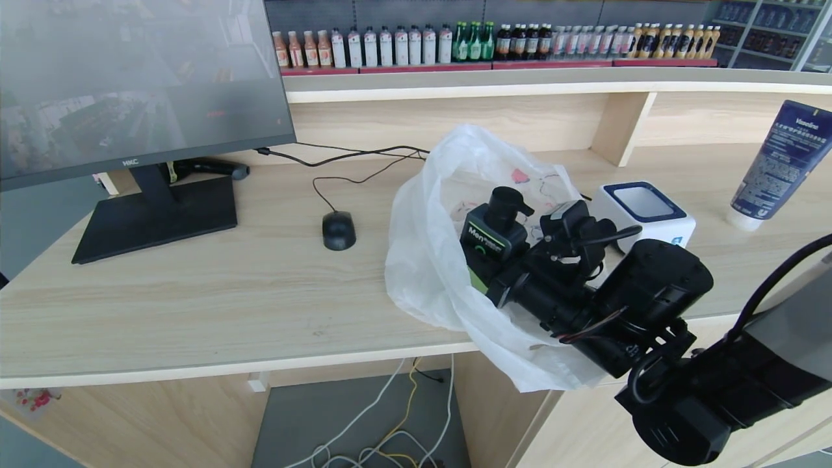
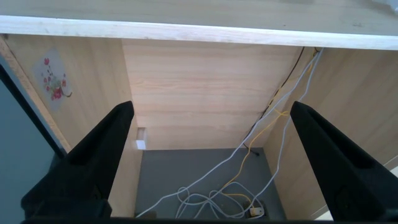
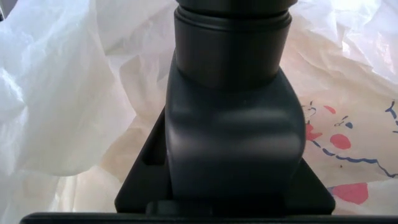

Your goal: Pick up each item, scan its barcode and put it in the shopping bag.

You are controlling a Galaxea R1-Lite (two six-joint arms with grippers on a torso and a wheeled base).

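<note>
A dark pump bottle (image 1: pixel 492 239) with a green and white label hangs in the mouth of the white plastic shopping bag (image 1: pixel 429 260), and my right gripper (image 1: pixel 513 273) is shut on its lower body. The right wrist view looks along the bottle (image 3: pixel 230 124) from close behind, with the bag's (image 3: pixel 62 93) printed inside all around it. The white barcode scanner (image 1: pixel 643 211) with its dark-framed window stands just right of the bag. A blue and white tube (image 1: pixel 780 162) stands upright at the far right. My left gripper (image 2: pixel 211 124) hangs open below the counter edge, over loose cables.
A monitor (image 1: pixel 130 78) on a black stand fills the counter's left, with a wired mouse (image 1: pixel 338 231) between it and the bag. A raised wooden shelf runs along the back. The bag overhangs the counter's front edge. Cables (image 2: pixel 249 168) lie on the floor beneath.
</note>
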